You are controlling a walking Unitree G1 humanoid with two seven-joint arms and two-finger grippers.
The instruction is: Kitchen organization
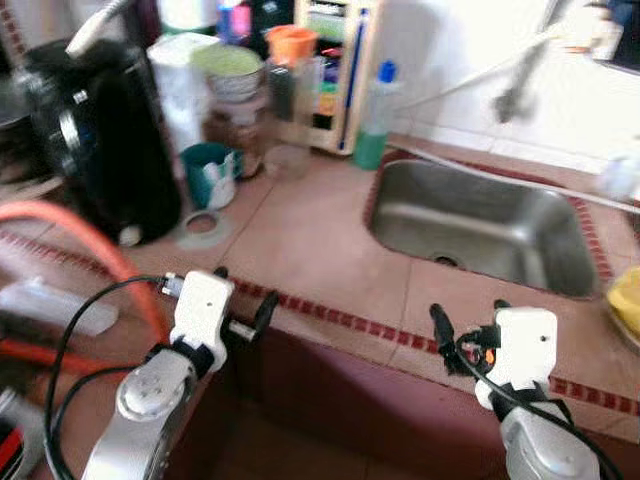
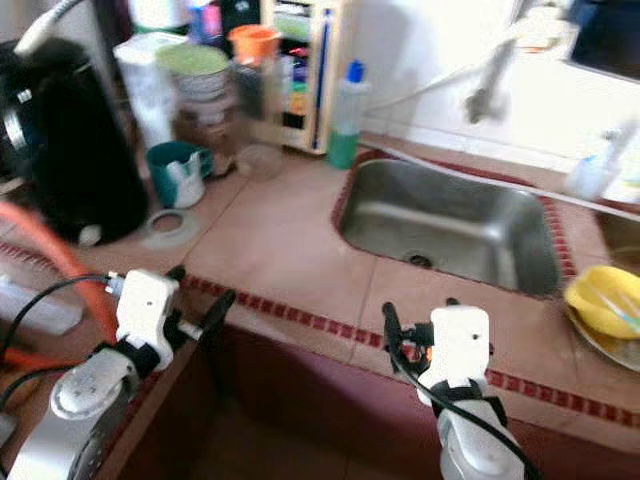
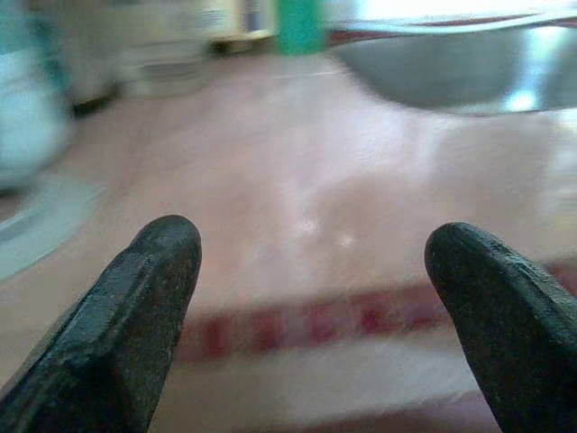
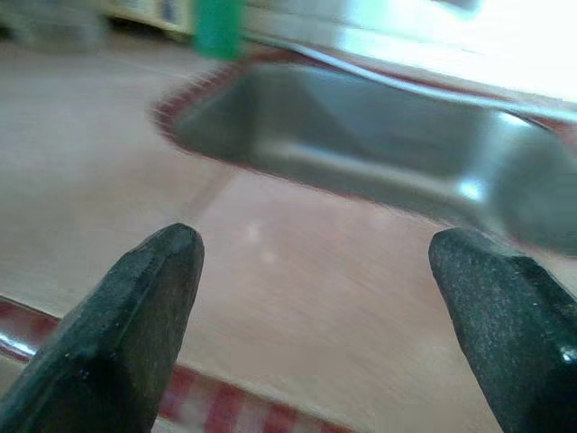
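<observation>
I face a tiled counter [image 1: 300, 240] with a steel sink [image 1: 520, 235] set in it on the right. A teal mug [image 1: 210, 172] and a flat grey ring [image 1: 203, 224] sit beside a black appliance [image 1: 105, 140]. A green soap bottle [image 1: 373, 120] with a blue cap stands at the sink's far left corner. My left gripper [image 1: 243, 298] hovers open over the counter's front edge, with nothing between its fingers [image 3: 135, 307]. My right gripper [image 1: 468, 318] is open too, at the front edge before the sink, its fingers [image 4: 135, 316] empty.
Stacked bowls, jars and an orange-lidded jar [image 1: 290, 90] crowd the back left beside a wooden rack [image 1: 335, 70]. An orange hose [image 1: 90, 240] curves over the left. A dish with yellow ware [image 2: 605, 300] sits at far right. A faucet [image 1: 515, 80] hangs above the sink.
</observation>
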